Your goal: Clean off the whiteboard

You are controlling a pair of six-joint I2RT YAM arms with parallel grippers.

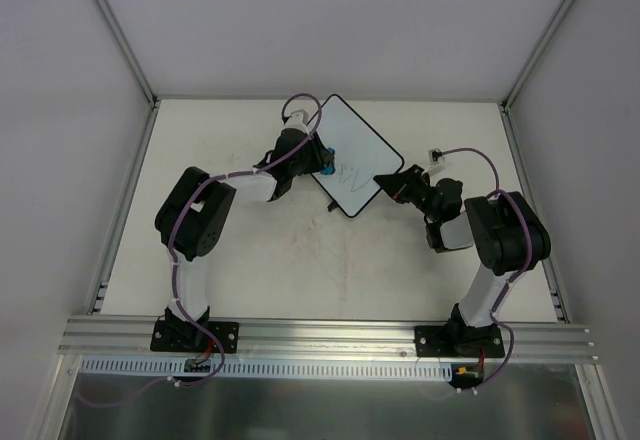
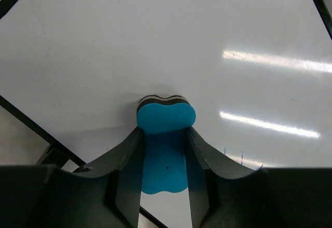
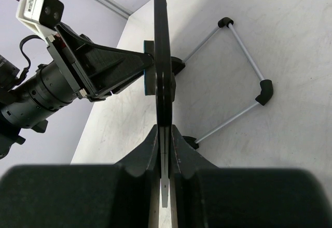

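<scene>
The pale table (image 1: 250, 270) spreads beneath both arms. The whiteboard (image 1: 358, 145) stands between the two grippers, and the right gripper (image 1: 384, 181) has its jaws closed on the board's edge, seeing it edge-on. A thin wire frame (image 3: 244, 77) with black corners shows on the side of the board away from the left gripper (image 2: 165, 134). That gripper is clamped on the blue eraser (image 2: 166, 116), whose tip meets the white face just ahead of its fingers. Blue-grey scribbles (image 1: 350, 173) lie between the grippers
</scene>
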